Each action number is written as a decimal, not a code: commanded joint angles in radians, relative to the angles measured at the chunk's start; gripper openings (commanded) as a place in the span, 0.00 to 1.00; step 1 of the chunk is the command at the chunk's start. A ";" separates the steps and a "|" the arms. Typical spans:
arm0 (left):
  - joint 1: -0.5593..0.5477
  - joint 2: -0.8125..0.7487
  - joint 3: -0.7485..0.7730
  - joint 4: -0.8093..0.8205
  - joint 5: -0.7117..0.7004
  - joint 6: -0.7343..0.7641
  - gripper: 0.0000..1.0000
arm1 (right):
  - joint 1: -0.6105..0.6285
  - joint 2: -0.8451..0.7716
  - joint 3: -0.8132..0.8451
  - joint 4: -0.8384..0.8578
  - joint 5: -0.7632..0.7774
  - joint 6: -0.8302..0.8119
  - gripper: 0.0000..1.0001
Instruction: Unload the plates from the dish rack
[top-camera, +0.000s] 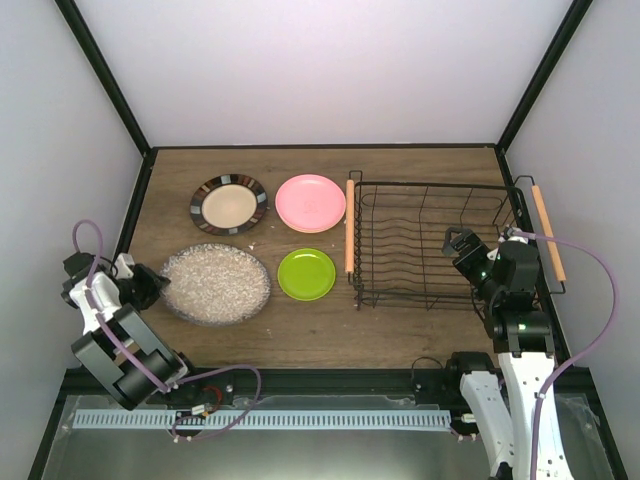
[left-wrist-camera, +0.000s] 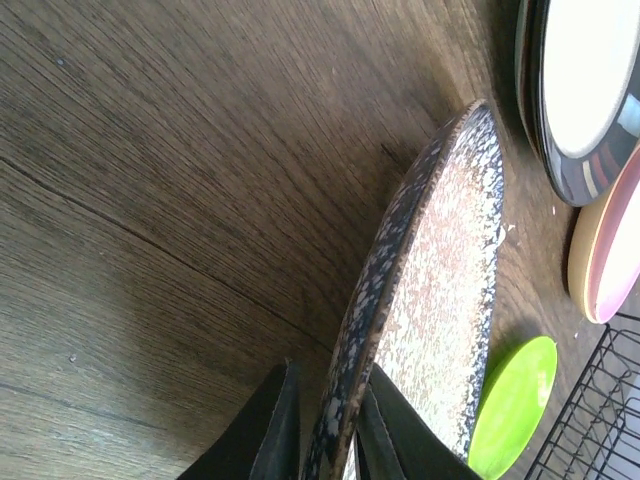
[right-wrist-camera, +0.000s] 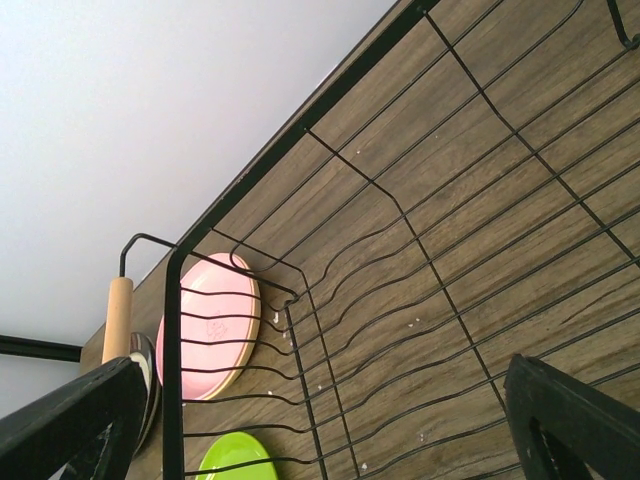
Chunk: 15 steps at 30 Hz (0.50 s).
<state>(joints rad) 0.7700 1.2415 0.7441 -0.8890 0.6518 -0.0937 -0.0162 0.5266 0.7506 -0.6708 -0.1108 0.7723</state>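
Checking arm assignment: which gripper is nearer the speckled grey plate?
Left. The left gripper sits at the speckled grey plate's left rim, fingers straddling it; the right gripper hovers over the dish rack, well off to the plate's right.

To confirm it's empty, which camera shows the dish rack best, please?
Top external: the whole dish rack shows, empty inside. Right wrist shows some wires and one handle; left wrist, just a corner.

Black wire dish rack (top-camera: 430, 245), wood-grain table (top-camera: 330, 330), glossy plates (top-camera: 310, 203).
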 joint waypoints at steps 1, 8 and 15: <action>0.004 0.008 0.015 0.004 -0.020 -0.008 0.16 | 0.010 -0.007 -0.001 -0.004 0.010 0.014 1.00; 0.003 0.056 0.018 0.015 -0.046 -0.016 0.17 | 0.010 0.005 0.001 0.010 0.008 0.023 1.00; 0.004 0.104 0.028 0.033 -0.058 -0.016 0.20 | 0.010 0.006 0.010 0.002 0.018 0.026 1.00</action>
<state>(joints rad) 0.7727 1.3293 0.7452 -0.8650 0.6029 -0.0956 -0.0162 0.5350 0.7506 -0.6685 -0.1104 0.7872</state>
